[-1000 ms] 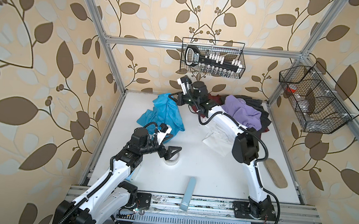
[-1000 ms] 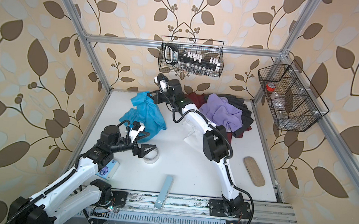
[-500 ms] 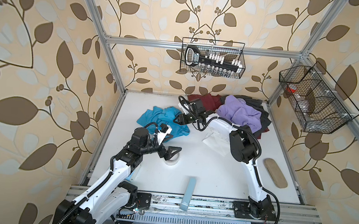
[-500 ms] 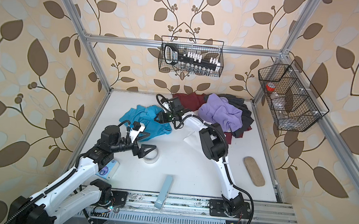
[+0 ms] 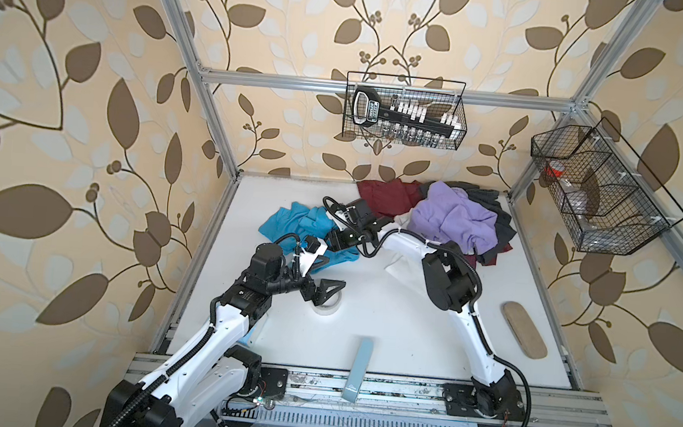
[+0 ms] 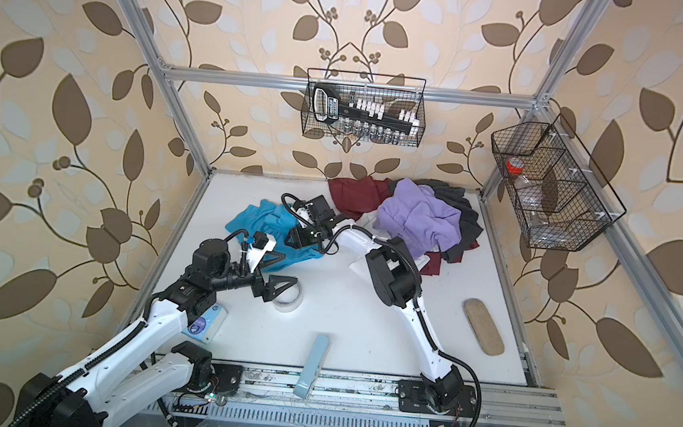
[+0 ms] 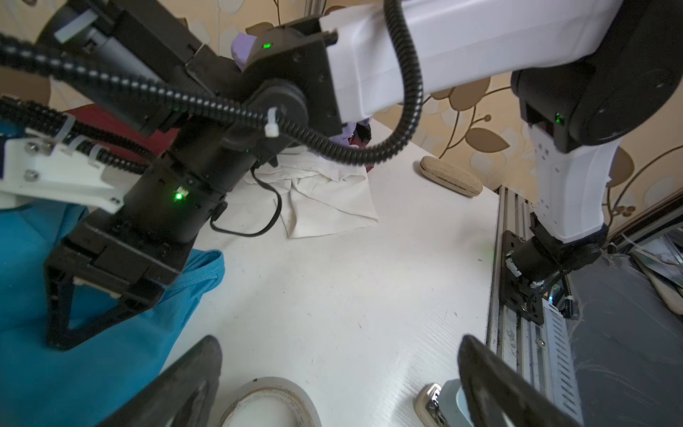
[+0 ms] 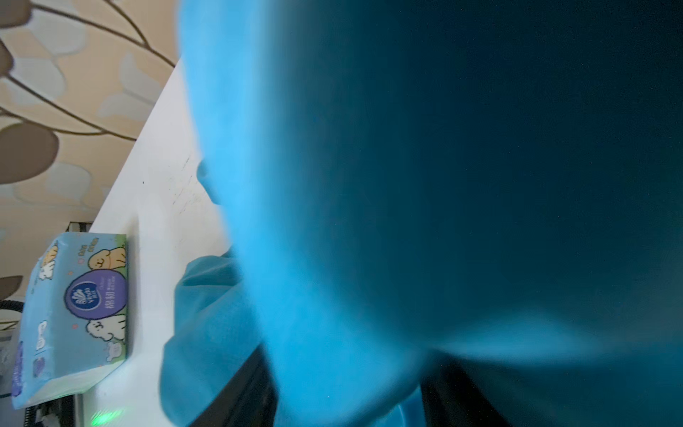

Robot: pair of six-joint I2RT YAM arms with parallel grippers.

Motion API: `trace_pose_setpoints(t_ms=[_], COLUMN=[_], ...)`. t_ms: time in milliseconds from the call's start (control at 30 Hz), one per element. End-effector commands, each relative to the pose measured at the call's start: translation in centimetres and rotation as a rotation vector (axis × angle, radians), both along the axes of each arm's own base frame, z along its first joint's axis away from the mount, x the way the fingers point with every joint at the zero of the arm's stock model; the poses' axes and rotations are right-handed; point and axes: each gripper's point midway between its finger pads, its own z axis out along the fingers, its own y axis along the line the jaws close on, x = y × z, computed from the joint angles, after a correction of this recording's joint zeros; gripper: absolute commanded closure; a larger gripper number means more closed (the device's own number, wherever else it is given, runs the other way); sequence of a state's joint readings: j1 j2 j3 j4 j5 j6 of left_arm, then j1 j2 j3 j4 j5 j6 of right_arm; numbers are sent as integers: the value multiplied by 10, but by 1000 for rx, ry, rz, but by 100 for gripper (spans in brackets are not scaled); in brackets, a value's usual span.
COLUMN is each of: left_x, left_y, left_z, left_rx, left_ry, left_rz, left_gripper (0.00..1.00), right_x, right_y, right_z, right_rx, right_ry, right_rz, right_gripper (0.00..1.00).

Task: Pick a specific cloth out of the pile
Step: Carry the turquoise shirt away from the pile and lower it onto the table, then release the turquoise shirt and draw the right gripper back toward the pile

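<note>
One turquoise cloth, one garment pile, one tape roll

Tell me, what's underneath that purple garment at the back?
Poking out from beneath the lilac garment: maroon cloth, dark grey cloth and a white shirt. Anything else under it is covered.

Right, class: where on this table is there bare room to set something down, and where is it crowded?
Bare table lies between the tape roll, the pale blue box and the right arm; another strip runs behind the turquoise shirt, along the back wall. The back right corner is crowded by the pile.
</note>
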State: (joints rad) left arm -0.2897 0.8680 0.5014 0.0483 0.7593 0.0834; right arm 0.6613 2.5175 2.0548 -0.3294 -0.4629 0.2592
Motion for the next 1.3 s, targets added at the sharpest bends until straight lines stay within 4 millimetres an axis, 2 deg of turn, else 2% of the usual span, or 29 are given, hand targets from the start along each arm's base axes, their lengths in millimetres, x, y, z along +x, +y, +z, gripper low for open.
trace_pose_setpoints(t_ms=[0, 200, 333, 433, 567, 733, 767, 833, 867, 1000, 1133, 1267], left_x=[-4, -2, -1, 0, 0, 0, 0, -1, -1, -5, -8, -10], left_y=[-7, -7, -7, -7, -6, -6, -6, -6, -6, -7, -7, -9], left_z=[20, 17, 16, 14, 14, 14, 14, 14, 15, 20, 22, 25], left_rx=[-18, -12, -8, -5, -3, 0, -1, -1, -2, -12, -17, -23], left_ry=[-67, -64, -62, -56, -55, -55, -53, -54, -56, -67, -84, -88], left_rz=[-50, -45, -43, -42, -41, -40, -42, -42, -43, -59, -62, -73], left_gripper=[1, 1, 1, 1, 1, 1, 1, 1, 1, 1, 1, 1], right_x=[2, 24, 29, 32, 38, 33, 31, 24, 18, -1, -13, -21], right_y=[20, 51, 68, 78, 84, 82, 80, 74, 70, 44, 6, -42], right_z=[-14, -4, 7, 13, 24, 41, 46, 60, 70, 105, 139, 153], right_rx=[37, 205, 328, 390, 453, 481, 481, 471, 464, 421, 384, 298], right_ry=[63, 67, 72, 59, 17, 0, -9, -40, -63, -157, -218, -232], right_rz=[-8, -41, -34, -14, 1, 49, 56, 76, 88, 88, 48, -48], right_gripper=[43, 44, 43, 35, 30, 22, 19, 2, 0, 0, 0, 0])
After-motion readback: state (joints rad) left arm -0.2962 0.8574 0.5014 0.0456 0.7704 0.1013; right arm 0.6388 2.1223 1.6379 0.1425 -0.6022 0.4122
